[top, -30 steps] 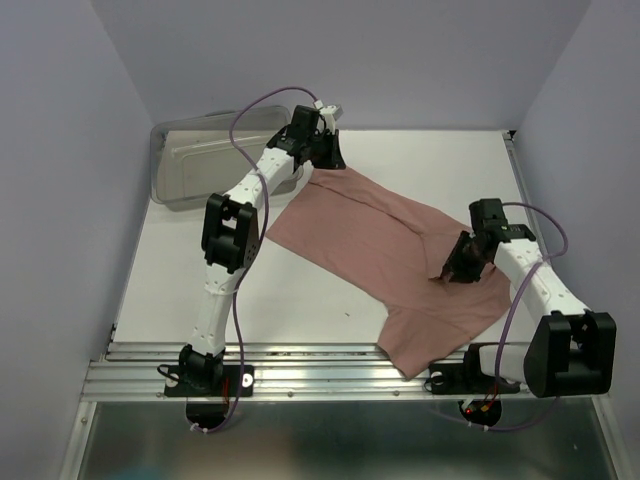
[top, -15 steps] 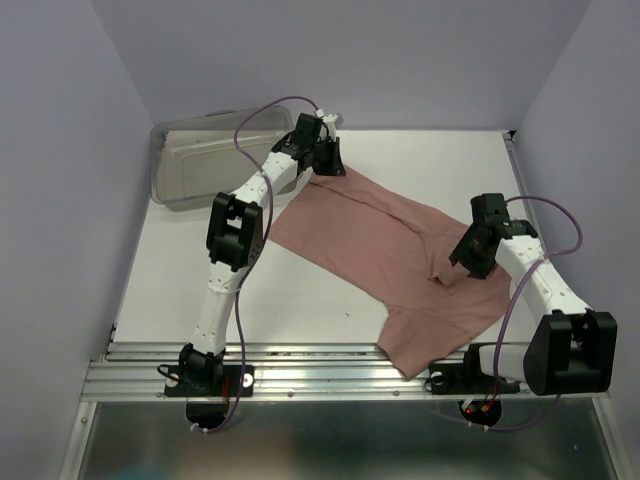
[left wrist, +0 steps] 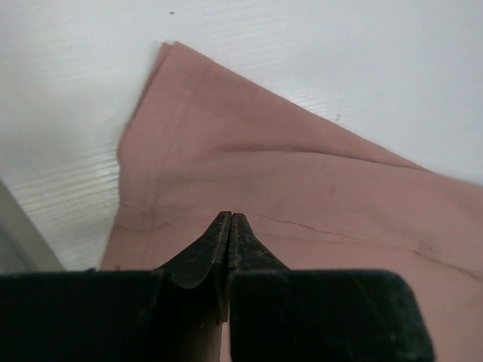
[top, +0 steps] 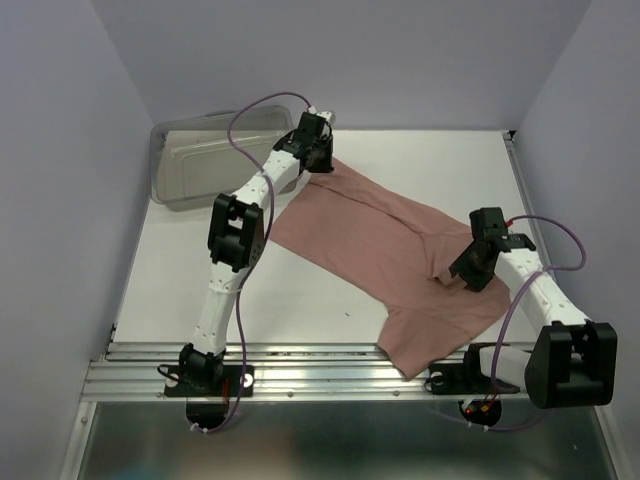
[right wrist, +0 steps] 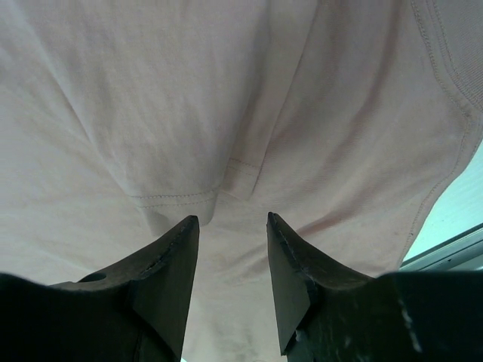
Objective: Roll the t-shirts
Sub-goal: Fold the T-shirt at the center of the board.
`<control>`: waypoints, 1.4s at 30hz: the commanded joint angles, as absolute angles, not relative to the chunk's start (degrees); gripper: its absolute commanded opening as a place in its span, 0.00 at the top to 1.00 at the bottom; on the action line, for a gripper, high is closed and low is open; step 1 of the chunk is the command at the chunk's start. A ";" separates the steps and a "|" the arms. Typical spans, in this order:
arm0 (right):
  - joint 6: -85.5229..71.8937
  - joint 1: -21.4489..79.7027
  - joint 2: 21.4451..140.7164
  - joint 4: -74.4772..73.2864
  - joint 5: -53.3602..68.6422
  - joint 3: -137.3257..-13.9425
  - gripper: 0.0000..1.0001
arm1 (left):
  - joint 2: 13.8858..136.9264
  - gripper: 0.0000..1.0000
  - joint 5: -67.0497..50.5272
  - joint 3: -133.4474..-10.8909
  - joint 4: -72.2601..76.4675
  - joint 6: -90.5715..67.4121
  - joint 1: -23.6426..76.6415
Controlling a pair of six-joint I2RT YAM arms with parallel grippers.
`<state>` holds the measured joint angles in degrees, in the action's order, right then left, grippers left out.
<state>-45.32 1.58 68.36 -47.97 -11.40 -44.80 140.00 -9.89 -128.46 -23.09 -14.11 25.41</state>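
The dusty-pink t-shirt (top: pixel 385 245) lies spread diagonally across the white table, with a small raised fold near its right side. My left gripper (top: pixel 321 160) hovers over the shirt's far corner. In the left wrist view its jaws (left wrist: pixel 230 216) are shut with no cloth between them, just above a seam of the t-shirt (left wrist: pixel 302 181). My right gripper (top: pixel 466 272) stands open beside the raised fold. In the right wrist view its fingers (right wrist: pixel 232 220) flank a hemmed flap of the t-shirt (right wrist: pixel 189 98) without touching it.
A clear grey plastic bin (top: pixel 200 165) sits at the far left corner, close behind the left arm. Metal rails (top: pixel 300 370) run along the table's near edge. Purple walls close in the left, back and right sides.
My right gripper has opened, let go of the raised fold and drawn back a little toward the near right. My left gripper has shifted slightly left at the shirt's far corner.
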 commanded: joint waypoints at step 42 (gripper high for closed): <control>-45.79 1.67 64.78 -44.56 -10.37 -43.59 0.52 | 144.05 0.93 9.84 -128.68 -22.41 -18.54 27.86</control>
